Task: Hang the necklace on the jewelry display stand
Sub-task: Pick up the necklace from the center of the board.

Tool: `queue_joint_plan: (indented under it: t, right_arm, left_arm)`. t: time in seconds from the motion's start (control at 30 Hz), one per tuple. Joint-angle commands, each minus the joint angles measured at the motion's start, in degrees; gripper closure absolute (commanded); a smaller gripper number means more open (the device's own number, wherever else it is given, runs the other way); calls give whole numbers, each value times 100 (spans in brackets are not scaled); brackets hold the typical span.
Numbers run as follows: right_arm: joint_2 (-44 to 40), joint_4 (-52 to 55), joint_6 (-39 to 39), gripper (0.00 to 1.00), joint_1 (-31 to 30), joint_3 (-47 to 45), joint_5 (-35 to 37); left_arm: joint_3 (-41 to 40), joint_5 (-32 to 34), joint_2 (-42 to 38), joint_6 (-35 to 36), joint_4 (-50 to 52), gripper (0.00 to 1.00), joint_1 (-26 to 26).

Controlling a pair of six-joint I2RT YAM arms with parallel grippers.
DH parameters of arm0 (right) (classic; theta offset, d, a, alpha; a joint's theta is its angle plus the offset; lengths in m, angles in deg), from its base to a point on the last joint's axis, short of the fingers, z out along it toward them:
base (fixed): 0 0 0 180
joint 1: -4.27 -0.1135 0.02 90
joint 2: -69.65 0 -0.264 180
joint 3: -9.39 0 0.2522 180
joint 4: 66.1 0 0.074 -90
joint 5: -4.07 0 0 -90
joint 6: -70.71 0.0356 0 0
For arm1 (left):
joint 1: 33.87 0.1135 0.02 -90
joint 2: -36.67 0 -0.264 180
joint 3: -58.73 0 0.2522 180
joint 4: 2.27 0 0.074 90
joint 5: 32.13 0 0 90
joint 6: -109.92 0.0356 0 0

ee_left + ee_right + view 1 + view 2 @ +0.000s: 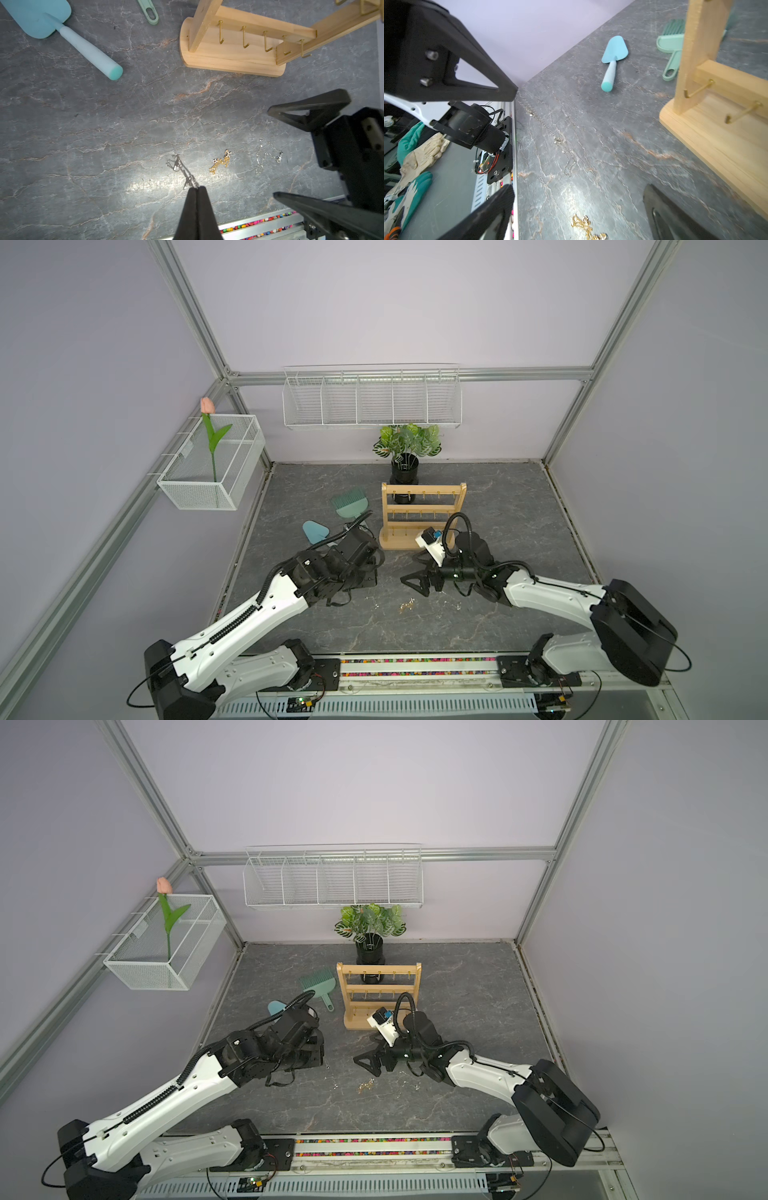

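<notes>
Far left we see a white mesh basket on the wall, a pink tulip standing in it. On the grey marble-look slab lie a pale blue plastic trowel and, further back, a mint-green brush. The left arm reaches in from the rail, wrist bent down. The left gripper is closed, tips pinching one end of the silver necklace, a fine chain running straight to a small heap on the slab, in front of the jewelry display stand and well apart from it. Next come a bunched gold necklace, then a second silver chain, loose. The stand is light wood, upright, with rows of brass hooks, and a black-potted plant sits just behind it. The right gripper is turned sideways, jaws spread wide, nothing between them
</notes>
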Motion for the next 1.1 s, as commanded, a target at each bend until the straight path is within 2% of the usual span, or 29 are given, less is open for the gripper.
queue_joint_plan:
  t: [0.0,0.5,0.9,1.07]
  right_arm:
    - [209,-938,-339,0,-183,22,-328]
    - [1264,-1970,-381,3,-352,510,-448]
    - [1602,-2190,-502,16,-496,742,-781]
    - [1786,-2464,-503,18,-568,751,-740]
  left_arm:
    - [354,127,-76,154,219,100,-25]
    - [1322,107,99,478,594,100,-37]
    - [1965,98,284,674,872,100,-48]
    - [2141,60,304,689,890,100,-44]
